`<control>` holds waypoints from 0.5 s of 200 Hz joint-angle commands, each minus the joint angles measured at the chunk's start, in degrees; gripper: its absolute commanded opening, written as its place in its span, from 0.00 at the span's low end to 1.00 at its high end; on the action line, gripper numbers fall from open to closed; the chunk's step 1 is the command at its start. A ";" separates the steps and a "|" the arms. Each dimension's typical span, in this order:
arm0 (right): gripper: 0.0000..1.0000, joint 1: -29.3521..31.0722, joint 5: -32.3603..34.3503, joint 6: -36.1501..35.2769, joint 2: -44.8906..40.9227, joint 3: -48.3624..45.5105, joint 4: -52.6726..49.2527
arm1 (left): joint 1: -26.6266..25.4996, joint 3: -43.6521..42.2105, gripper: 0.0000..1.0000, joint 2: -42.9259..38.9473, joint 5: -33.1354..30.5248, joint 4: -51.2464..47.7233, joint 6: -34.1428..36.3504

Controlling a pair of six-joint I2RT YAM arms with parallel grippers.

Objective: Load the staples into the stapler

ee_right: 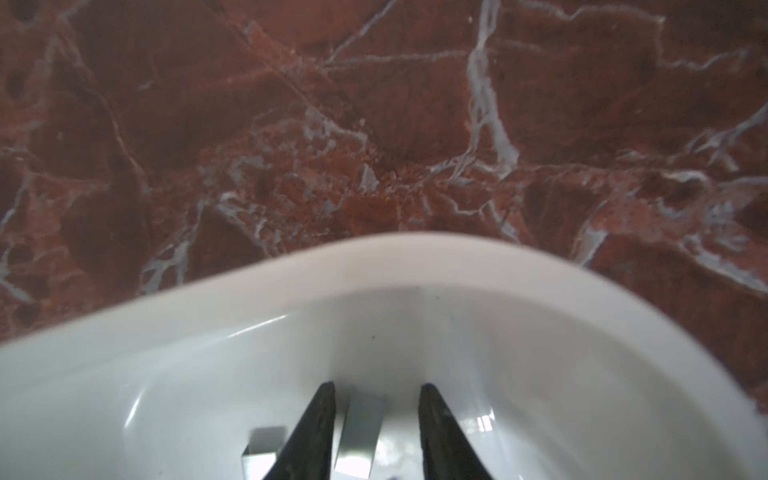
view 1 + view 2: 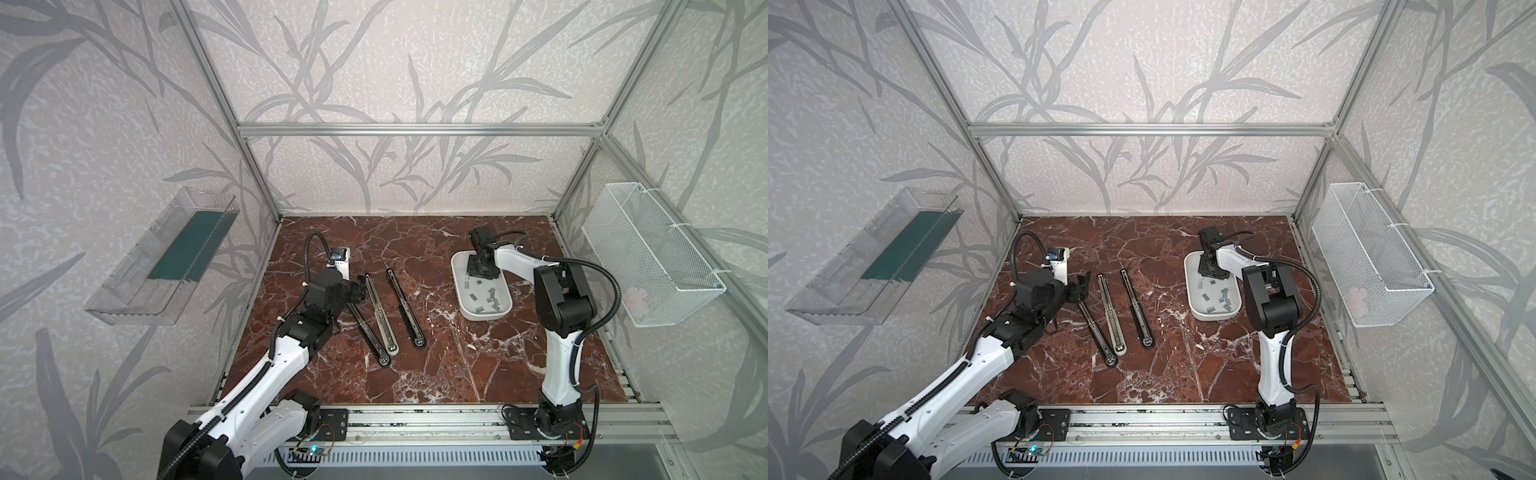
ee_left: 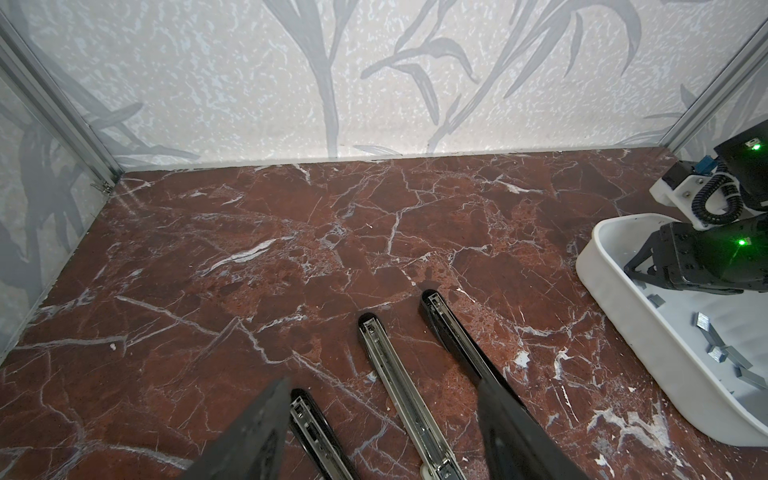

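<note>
right wrist view puts your right tool (image 1: 377,386) low inside the white tray (image 1: 374,257). its jaws are part-way spread and straddle one grey strip of the staples (image 1: 359,432). the strip lies close against one finger (image 1: 311,432), with a clear gap to the other, so nothing is pinched yet. close slowly and let the far finger come up to the strip rather than shove it. it looks thin and slick, and on that glossy tray floor it will likely skate or tip if you squeeze off-centre. get the tips right down to the floor before you close, and take the strip across its narrow width.

a second strip (image 1: 264,444) sits just outside the near finger, so watch that it does not ride up with the first. more staples lie scattered toward the other end of the tray in a top view (image 2: 486,297).

lift straight up to clear the rim before you cross the bench (image 2: 436,365).

three long staplers lie well apart from the tray, with their channels up.

your left tool (image 3: 384,382) is spread wide over the staplers' far ends and holds nothing. use it to steady a stapler when the strip arrives.
</note>
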 commanded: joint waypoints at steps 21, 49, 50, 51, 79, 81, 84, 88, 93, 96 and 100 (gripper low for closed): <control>0.28 -0.32 -1.82 1.76 2.18 2.61 -1.24 | 0.23 -0.62 0.73 -1.08 0.09 1.13 -0.69; 0.23 -0.23 -2.94 2.01 2.15 2.44 -1.40 | 0.25 -0.69 0.73 -1.13 -0.20 1.13 -0.67; 0.23 -0.23 -2.94 2.00 2.13 2.39 -1.45 | 0.24 -0.67 0.73 -1.14 -0.18 1.13 -0.66; 0.23 -0.23 -2.94 1.99 2.11 2.37 -1.47 | 0.28 -0.66 0.73 -1.14 -0.17 1.08 -0.66; 0.23 0.14 -2.02 1.63 0.98 1.12 -1.71 | 0.23 -0.67 0.73 -0.97 -0.24 1.31 -0.65; 0.24 0.25 -1.85 1.50 0.89 1.12 -1.75 | 0.23 -0.67 0.73 -0.95 -0.18 1.28 -0.61; 0.24 0.35 -1.47 1.41 0.75 1.04 -1.82 | 0.23 -0.65 0.73 -0.99 -0.17 1.30 -0.59; 0.25 0.44 -1.10 1.25 0.66 0.83 -2.12 | 0.23 -0.65 0.73 -0.86 -0.15 1.33 -0.63; 0.26 0.55 -0.64 1.05 0.44 0.70 -2.26 | 0.23 -0.65 0.73 -0.88 -0.16 1.30 -0.61; 0.26 0.63 -0.58 0.88 0.35 0.53 -2.24 | 0.23 -0.58 0.73 -0.88 -0.08 1.26 -0.64; 0.26 0.71 -0.44 0.69 0.27 0.42 -2.28 | 0.23 -0.63 0.73 -0.82 -0.08 1.34 -0.65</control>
